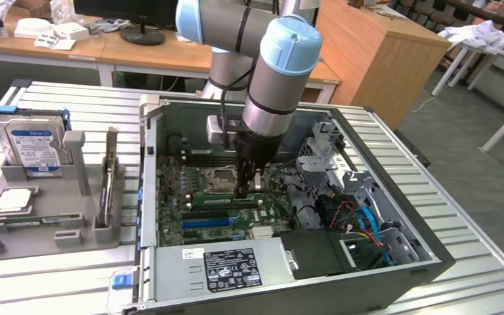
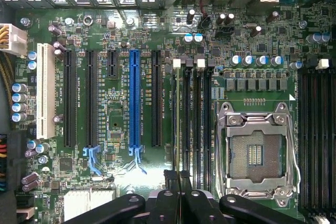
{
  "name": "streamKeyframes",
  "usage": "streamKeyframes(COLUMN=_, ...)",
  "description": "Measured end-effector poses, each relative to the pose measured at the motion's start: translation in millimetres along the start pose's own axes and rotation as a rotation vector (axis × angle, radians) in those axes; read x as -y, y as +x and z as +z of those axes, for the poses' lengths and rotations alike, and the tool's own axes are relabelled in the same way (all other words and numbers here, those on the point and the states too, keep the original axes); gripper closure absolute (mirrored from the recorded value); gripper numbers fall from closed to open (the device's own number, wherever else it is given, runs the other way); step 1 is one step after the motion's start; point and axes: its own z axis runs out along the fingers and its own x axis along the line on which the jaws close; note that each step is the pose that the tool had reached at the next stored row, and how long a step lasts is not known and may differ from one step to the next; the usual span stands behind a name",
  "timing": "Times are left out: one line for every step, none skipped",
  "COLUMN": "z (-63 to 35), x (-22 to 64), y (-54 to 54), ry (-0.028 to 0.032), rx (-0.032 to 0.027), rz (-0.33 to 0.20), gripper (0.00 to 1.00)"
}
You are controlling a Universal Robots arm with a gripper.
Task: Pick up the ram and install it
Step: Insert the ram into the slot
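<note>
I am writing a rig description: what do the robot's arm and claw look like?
The arm has silver-grey tube segments with light blue joint caps. A pale box sits at the wrist, a thin black cable beside it. The claw is black, with bolted links.

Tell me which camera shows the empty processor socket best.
The wrist view. It looks straight down on the processor socket, so its metal frame and bare contact field show whole. The exterior view shows the socket small and at a slant, deep in the open computer case.
</note>
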Motion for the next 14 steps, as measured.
streamKeyframes(z=0.0, x=-0.1, y=0.0, ry=0.0001, rx=0.0, rz=0.0, gripper=0.89)
streamKeyframes(z=0.0, x=-0.3, y=0.0, ry=0.0002, rx=0.0001, rz=0.0, gripper=0.89)
streamKeyframes(z=0.0, x=-0.5, y=0.0, ry=0.0001, rx=0.0001, rz=0.0, gripper=0.89)
streamKeyframes(z=0.1, x=-0.6, y=0.0, ry=0.0001, rx=0.0001, rz=0.0, gripper=0.89)
streamKeyframes(z=0.1, x=-0.7, y=0.0, ry=0.0001, rx=0.0001, rz=0.0, gripper=0.89)
streamKeyframes(z=0.1, x=-0.8, y=0.0, ry=0.0001, rx=0.0002, rz=0.0, gripper=0.89)
streamKeyframes(z=0.0, x=-0.9, y=0.0, ry=0.0001, rx=0.0001, rz=0.0, gripper=0.89)
streamKeyframes(z=0.0, x=-0.9, y=0.0, ry=0.0, rx=0.0, rz=0.0, gripper=0.89)
streamKeyframes(z=0.0, x=-0.9, y=0.0, ry=0.0, rx=0.0, rz=0.0, gripper=0.89)
streamKeyframes(z=0.2, x=-0.9, y=0.1, ry=0.0, rx=-0.0001, rz=0.001, gripper=0.89)
streamKeyframes(z=0.4, x=-0.9, y=0.1, ry=-0.0001, rx=-0.0001, rz=0.001, gripper=0.89)
streamKeyframes(z=0.6, x=-0.9, y=0.1, ry=-0.0001, rx=-0.0002, rz=0.002, gripper=0.89)
streamKeyframes(z=0.7, x=-0.9, y=0.1, ry=0.0, rx=-0.0001, rz=0.002, gripper=0.89)
streamKeyframes(z=0.7, x=-0.9, y=0.0, ry=0.0001, rx=-0.0001, rz=0.003, gripper=0.89)
